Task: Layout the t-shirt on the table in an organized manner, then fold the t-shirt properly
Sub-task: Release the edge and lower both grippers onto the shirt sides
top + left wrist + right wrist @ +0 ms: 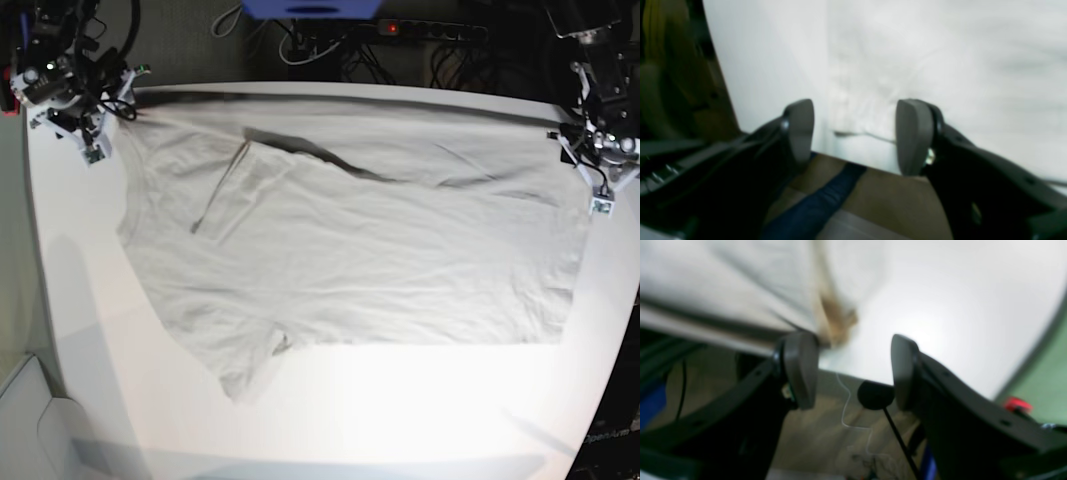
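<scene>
Currently both grippers stand spread, holding nothing: left gripper [855, 136] and right gripper [853, 371] flank the t-shirt [350, 250], its long axis spanning left-right along the far edge.

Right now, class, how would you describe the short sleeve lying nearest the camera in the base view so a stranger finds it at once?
Start from the white table and the pale grey-beige t-shirt spread across it. Follow the shirt's near edge toward the base view's left, where the sleeve juts out toward the camera. Unlike the straight hem beside it, it ends in a creased, tapering flap.
</scene>
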You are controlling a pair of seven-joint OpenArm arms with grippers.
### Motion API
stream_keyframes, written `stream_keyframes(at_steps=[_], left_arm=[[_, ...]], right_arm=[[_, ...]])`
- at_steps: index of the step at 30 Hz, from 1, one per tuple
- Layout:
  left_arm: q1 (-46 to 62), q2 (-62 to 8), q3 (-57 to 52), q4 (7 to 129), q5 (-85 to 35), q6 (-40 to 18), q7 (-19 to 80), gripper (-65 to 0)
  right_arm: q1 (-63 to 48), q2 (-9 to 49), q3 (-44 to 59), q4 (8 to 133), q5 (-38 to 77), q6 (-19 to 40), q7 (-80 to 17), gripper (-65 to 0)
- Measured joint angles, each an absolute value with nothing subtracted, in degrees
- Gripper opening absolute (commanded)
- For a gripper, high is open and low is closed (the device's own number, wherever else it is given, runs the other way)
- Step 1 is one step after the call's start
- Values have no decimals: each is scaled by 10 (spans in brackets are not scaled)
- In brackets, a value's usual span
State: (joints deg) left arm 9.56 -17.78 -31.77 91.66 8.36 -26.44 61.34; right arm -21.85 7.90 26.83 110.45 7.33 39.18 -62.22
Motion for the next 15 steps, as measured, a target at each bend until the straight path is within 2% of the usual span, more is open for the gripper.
stream_keyframes(at_steps=[2, 7, 15], left_arm=[[96, -177, -325, 940, 81, -283, 631, -271], [87, -161, -374, 975, 88, -285, 633, -271], [39, -165, -378, 955, 88, -285, 627, -268]], right_arm=[[-203, 80, 288, 1107, 73, 392, -621, -296], [-171, 81, 298, 1106, 64, 392, -628, -295], [-70, 103, 294, 1100, 65, 392, -676, -294]])
